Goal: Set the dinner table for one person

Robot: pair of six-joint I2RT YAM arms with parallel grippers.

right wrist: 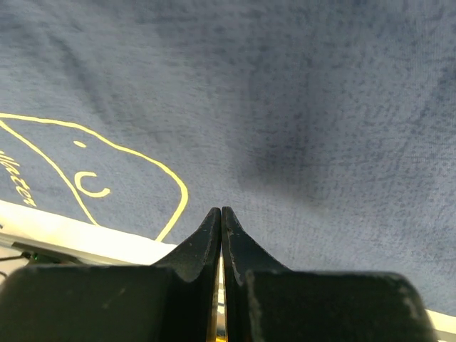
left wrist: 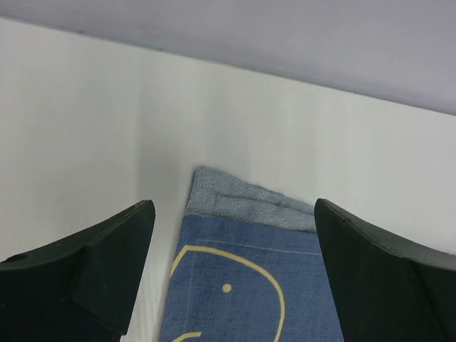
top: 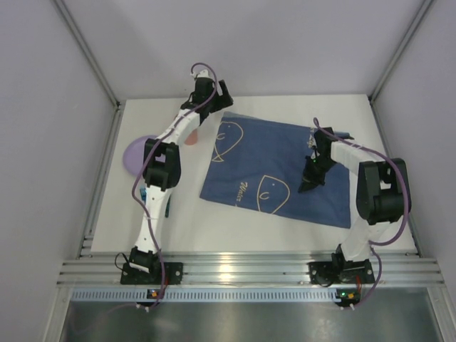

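The white dinner table [top: 285, 235] carries a dark-blue cloth [top: 278, 164] with pale line drawings, lying slightly askew. My left gripper [top: 219, 100] is open just above the cloth's far left corner [left wrist: 242, 299]; that corner is turned over and shows a lighter underside [left wrist: 235, 196]. In the left wrist view the gripper [left wrist: 234, 214] straddles the corner without touching it. My right gripper [top: 311, 182] is shut, its tips pointing down at the cloth's right half. In the right wrist view the gripper [right wrist: 221, 211] has its fingers pressed together just over the cloth [right wrist: 285, 107].
A lilac plate [top: 132, 155] lies at the table's left, partly hidden by the left arm. A small pink object [top: 192, 137] sits beside the cloth's left edge. A dark, thin item [top: 168, 206] lies under the left arm. Walls enclose the back and sides; aluminium rails [top: 242, 271] edge the front.
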